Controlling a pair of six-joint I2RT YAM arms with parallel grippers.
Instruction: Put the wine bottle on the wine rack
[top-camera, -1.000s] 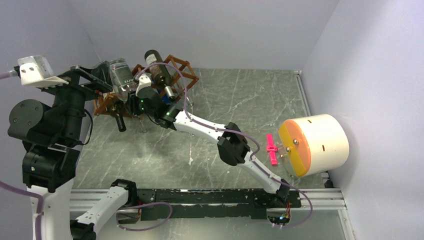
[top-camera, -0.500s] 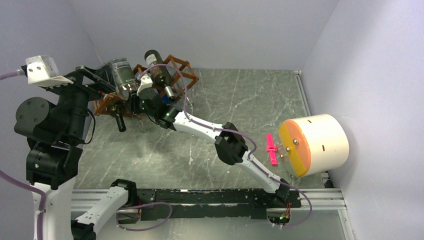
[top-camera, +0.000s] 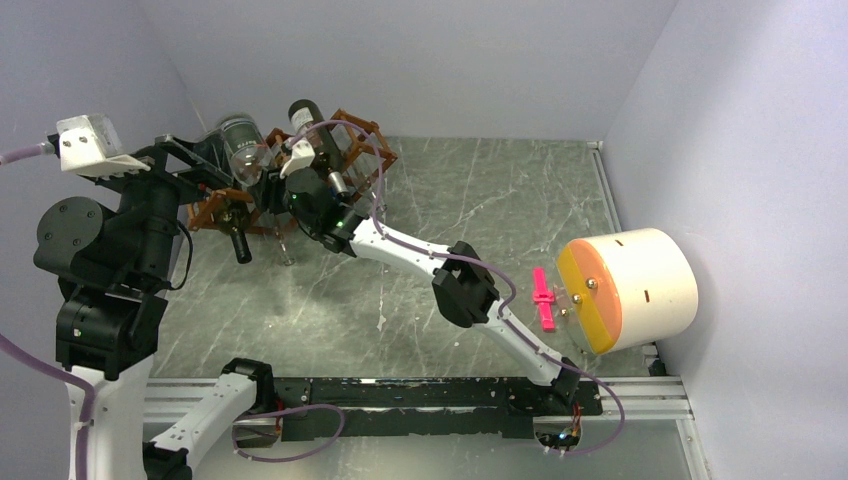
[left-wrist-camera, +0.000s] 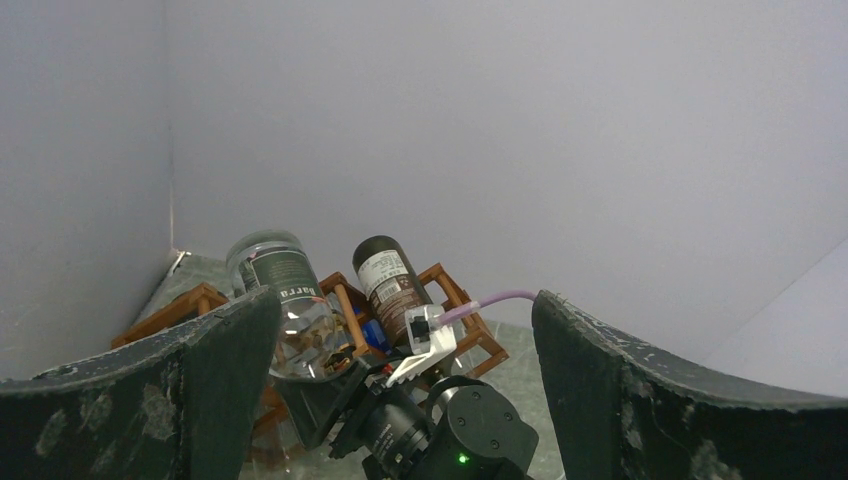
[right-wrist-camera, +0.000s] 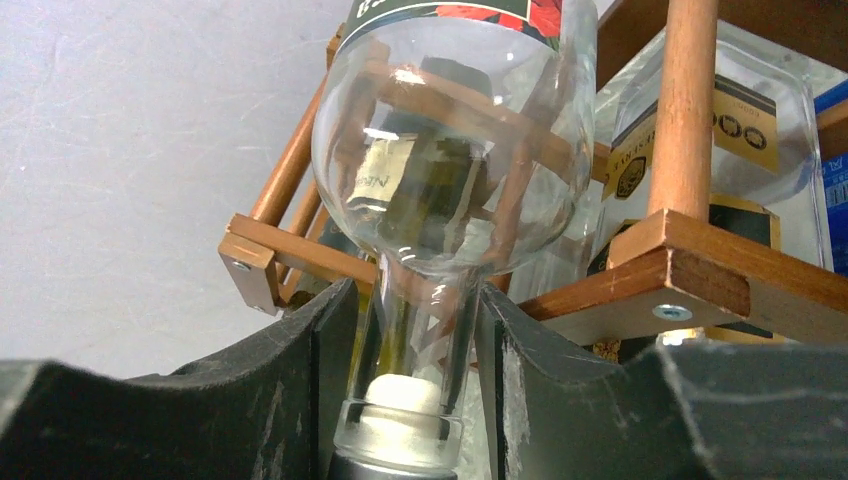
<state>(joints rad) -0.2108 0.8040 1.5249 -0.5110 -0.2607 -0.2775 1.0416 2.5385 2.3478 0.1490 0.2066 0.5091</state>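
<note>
Several bottles lie in the wine rack (top-camera: 352, 133), a lattice of thin reddish-brown wooden bars screwed at the corners, standing at the far left of the grey-green marbled table (top-camera: 480, 200). The wine bottle (top-camera: 240, 140) is clear, round-shouldered glass with a dark label, resting in a cell of the rack with its neck pointing out. Beside it lies a dark bottle (top-camera: 305, 115) with a pale label.

Only the right wrist view shows the grip. The right tool (right-wrist-camera: 415, 310) has its matte black fingers close along both sides of the clear neck above a pale stopper, and whether they press or stand just off it cannot be told. That view also shows a flat-sided clear bottle (right-wrist-camera: 740, 130) with gold labels. The left wrist view shows the left tool (left-wrist-camera: 400, 300) spread wide around nothing, raised, looking across at the rack.
</note>
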